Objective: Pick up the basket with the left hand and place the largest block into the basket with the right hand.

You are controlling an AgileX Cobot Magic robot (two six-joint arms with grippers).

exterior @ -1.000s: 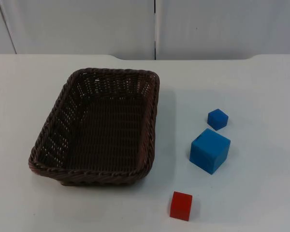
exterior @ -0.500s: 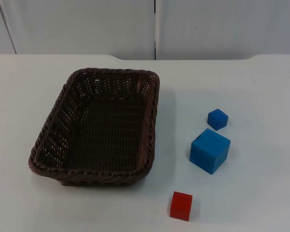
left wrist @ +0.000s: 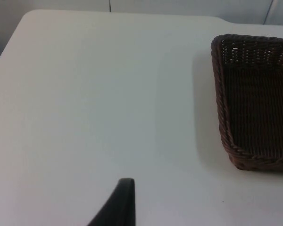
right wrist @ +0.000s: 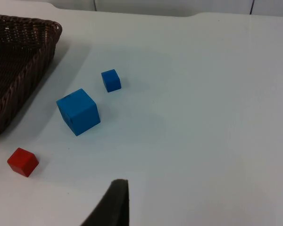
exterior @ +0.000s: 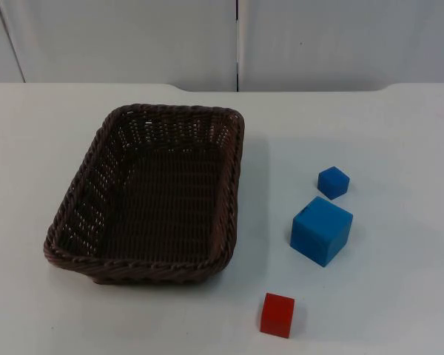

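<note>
Top view: dark brown woven wicker basket [exterior: 152, 196] unlifted, large blue cube block [exterior: 321, 230] apart — I can't tell either gripper's grip.

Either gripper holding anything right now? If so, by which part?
Nothing is held. The basket, large blue block, small blue block and red block all sit untouched on the table.

Dark brown woven wicker basket [exterior: 152, 196] sits on the white table top [exterior: 399, 133], left of centre, nothing in it. Right of it, 3 blocks, all apart from each other: small blue cube [exterior: 333, 182] furthest back, big blue cube [exterior: 321, 230] just in front of that, small red cube [exterior: 277, 315] nearest the front edge, btw basket & big cube sideways.
</note>
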